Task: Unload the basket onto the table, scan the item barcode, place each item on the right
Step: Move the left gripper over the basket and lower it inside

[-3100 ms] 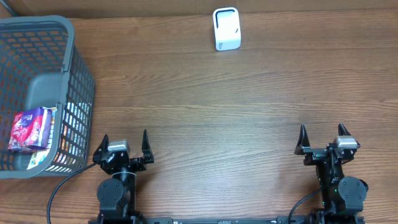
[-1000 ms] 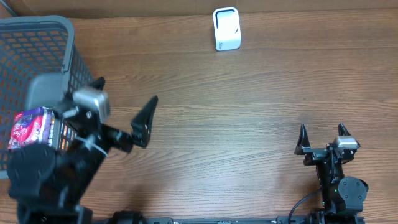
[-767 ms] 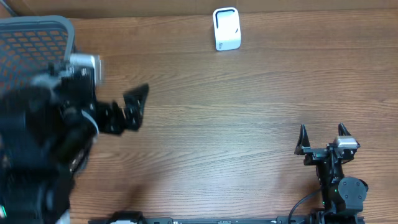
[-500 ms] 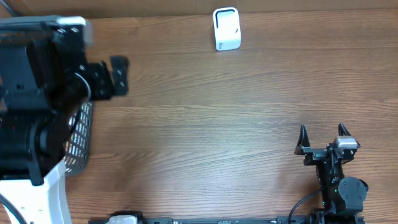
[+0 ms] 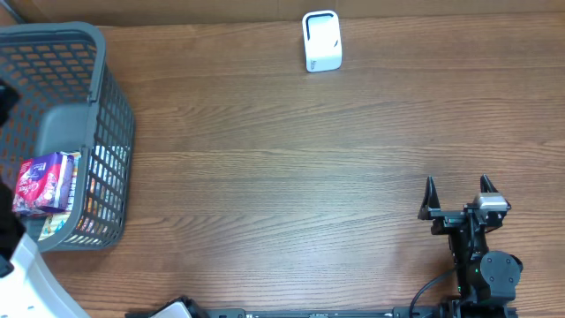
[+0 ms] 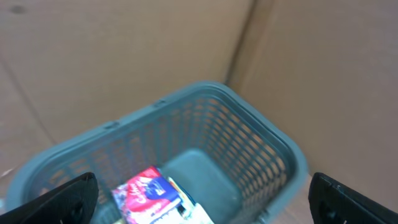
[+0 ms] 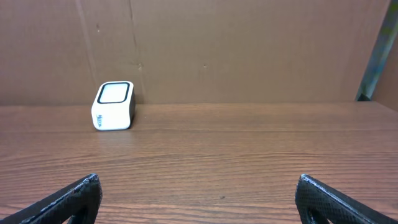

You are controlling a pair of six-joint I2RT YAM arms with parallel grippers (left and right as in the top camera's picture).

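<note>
My left gripper (image 6: 202, 202) hangs over the basket (image 6: 249, 118) with fingers spread wide and empty. The packet (image 6: 146, 193) lies on the basket floor, lower left of centre in the wrist view. Dropping in from here, I judge a finger could snag the mesh rim or skid off the wrapper. That arm pitches downward at the overhead frame's left edge. My right gripper (image 5: 457, 199), also open, sits low facing the scanner (image 5: 321, 40) at top centre.
</note>
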